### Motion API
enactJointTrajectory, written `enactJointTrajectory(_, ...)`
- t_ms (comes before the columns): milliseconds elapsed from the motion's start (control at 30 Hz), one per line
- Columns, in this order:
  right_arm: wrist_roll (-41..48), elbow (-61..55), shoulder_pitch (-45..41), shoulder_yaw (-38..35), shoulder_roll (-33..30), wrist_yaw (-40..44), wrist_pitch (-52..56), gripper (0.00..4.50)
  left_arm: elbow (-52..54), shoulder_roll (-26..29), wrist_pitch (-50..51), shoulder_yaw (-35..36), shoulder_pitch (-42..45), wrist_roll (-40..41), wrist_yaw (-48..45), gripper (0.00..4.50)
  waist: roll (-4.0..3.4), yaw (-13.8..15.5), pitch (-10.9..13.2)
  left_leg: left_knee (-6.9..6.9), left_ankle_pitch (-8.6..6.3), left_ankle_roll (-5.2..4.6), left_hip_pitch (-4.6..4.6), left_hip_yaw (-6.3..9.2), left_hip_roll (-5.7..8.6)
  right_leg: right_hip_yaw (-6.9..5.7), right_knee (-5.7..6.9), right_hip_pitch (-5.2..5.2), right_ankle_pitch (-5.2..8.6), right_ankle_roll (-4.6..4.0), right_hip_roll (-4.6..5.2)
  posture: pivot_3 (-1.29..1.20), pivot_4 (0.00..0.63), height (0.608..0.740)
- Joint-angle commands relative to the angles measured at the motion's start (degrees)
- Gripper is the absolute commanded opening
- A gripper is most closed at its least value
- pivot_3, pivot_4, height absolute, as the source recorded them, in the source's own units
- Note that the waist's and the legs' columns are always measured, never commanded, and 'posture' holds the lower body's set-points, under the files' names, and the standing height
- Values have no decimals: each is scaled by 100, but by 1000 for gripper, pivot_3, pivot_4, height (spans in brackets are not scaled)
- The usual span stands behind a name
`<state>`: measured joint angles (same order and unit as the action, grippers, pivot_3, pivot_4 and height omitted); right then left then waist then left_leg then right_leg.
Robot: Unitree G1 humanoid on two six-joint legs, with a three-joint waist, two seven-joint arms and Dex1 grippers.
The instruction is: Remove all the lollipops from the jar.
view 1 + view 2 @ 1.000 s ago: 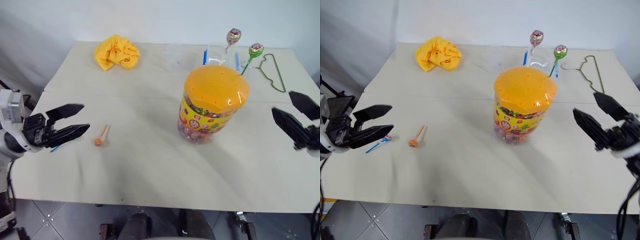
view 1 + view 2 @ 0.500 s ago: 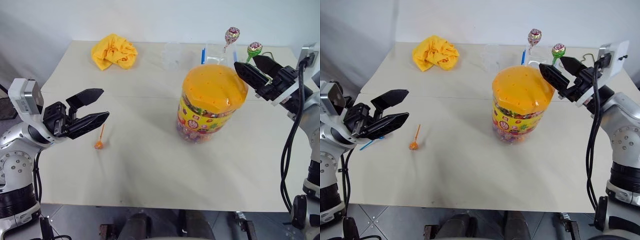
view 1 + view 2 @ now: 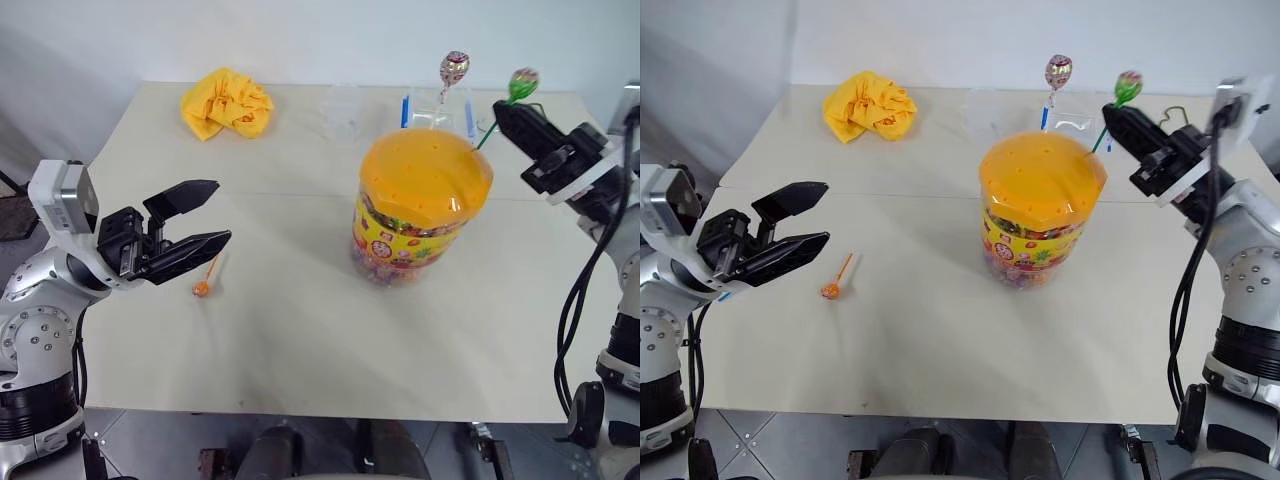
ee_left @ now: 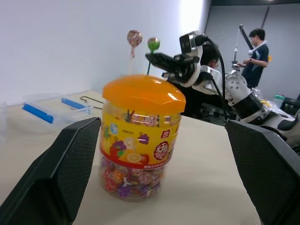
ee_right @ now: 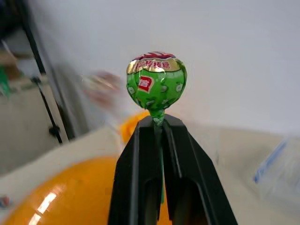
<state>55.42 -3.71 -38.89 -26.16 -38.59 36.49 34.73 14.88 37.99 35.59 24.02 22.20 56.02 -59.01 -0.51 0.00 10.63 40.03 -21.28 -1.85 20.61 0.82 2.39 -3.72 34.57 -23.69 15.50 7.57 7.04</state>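
Pinching the green lollipop (image 5: 156,85) by its stick just under the head, the right gripper (image 3: 505,112) holds it above the jar (image 3: 421,208), stick end still at the lid's far edge. A pale lollipop (image 3: 453,68) stands in the lid; an orange lollipop (image 3: 204,281) lies left of the jar, by the spread left gripper (image 3: 205,213)

Even, bright overhead light casts soft shadows on the table (image 3: 300,330); the right wrist view's background is blurred.

Robot lab: person (image 4: 257,49), bare walls.
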Motion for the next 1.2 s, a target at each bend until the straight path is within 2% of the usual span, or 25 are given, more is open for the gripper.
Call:
enactJointTrajectory(33, 332, 84, -93, -723, -236, 84, -176, 7, -12, 3, -177, -127, 157, 18, -151, 4500, 0, 4, 0, 0, 0, 0, 0, 0, 0, 0, 0, 0, 0, 0, -1, 0, 150, 740)
enactJointTrajectory(133, -3, 398, 541, -1017, -1060, -63, 402, 7, -83, 108, -355, -364, 186, -237, -410, 4500, 0, 72, 0, -1, 0, 0, 1, 4, 4, -1, -3, 3, 0, 0, 4, 0, 150, 740)
enactJointTrajectory(200, -677, 477, 1557, -956, -1821, -117, 915, 7, -154, 196, -465, -492, 153, -403, -616, 4500, -1, 126, 0, -3, -1, -2, 2, 3, 4, -1, -10, 6, 0, 0, 4, 0, 150, 740)
enactJointTrajectory(267, -1030, 445, 2368, -1027, -2144, -279, 1250, 7, -242, 254, -554, -593, 116, -521, -795, 4500, 3, 136, -1, -6, -1, -4, 4, 2, 1, 0, -18, 10, 0, 0, 3, 0, 150, 740)
enactJointTrajectory(367, -1339, 235, 3114, -1149, -2149, -644, 1622, 7, -392, 275, -684, -711, 131, -684, -986, 4500, -10, 126, 4, -3, 2, -10, 4, -15, 1, 2, -21, 11, -4, 6, 2, 0, 150, 740)
enactJointTrajectory(467, -1662, -89, 4006, -1039, -1951, -390, 1451, 7, -499, 226, -731, -811, 223, -746, -1049, 4500, -24, 114, 5, -4, 7, -14, -7, -39, -2, 16, -19, 9, -12, 22, 2, 0, 150, 740)
enactJointTrajectory(567, -1669, -105, 4322, -1106, -1546, -392, 1389, 7, -535, 204, -737, -896, 297, -761, -1067, 4500, -23, 109, 4, -5, 5, -11, -18, -46, -11, 28, -19, 13, -13, 23, -14, 0, 150, 740)
enactJointTrajectory(633, -2044, -38, 4504, -941, -1431, -472, 1091, 7, -551, 234, -752, -971, 336, -806, -1128, 4500, -30, 119, 6, -6, 5, -11, -18, -49, -10, 37, -19, 11, -14, 25, -14, 0, 150, 740)
enactJointTrajectory(733, -2057, 1, 4585, -914, -1305, -366, 1132, 767, -584, 273, -704, -998, 427, -820, -1143, 4500, -31, 127, 6, -8, 5, -12, -18, -48, -8, 40, -22, 9, -14, 25, -14, 0, 150, 740)
enactJointTrajectory(867, -2109, -23, 4672, -1056, -1229, -119, 876, 2122, -617, 345, -626, -1006, 518, -797, -1178, 4500, -34, 134, 7, -8, 5, -11, -18, -45, -8, 40, -23, 10, -14, 25, -16, 0, 150, 740)
enactJointTrajectory(967, -1768, -94, 4616, -1589, -1133, 597, 187, 3089, -652, 359, -602, -997, 552, -763, -1184, 4500, -36, 132, 8, -9, 4, -11, -18, -46, -7, 41, -25, 10, -14, 26, -16, 0, 150, 740)
enactJointTrajectory(1067, -1028, -445, 4356, -2223, -1004, 1736, -554, 3089, -696, 252, -613, -875, 575, -662, -1066, 4500, -37, 131, 9, -9, 4, -10, -18, -46, -11, 41, -28, 12, -16, 28, -23, 0, 150, 740)
enactJointTrajectory(1200, -103, -1047, 3632, -2090, -1085, 1753, -186, 3089, -887, 71, -569, -650, 639, -545, -692, 4500, -37, 106, 11, -8, 2, -7, -21, -46, -21, 45, -29, 14, -17, 30, -30, 0, 150, 740)
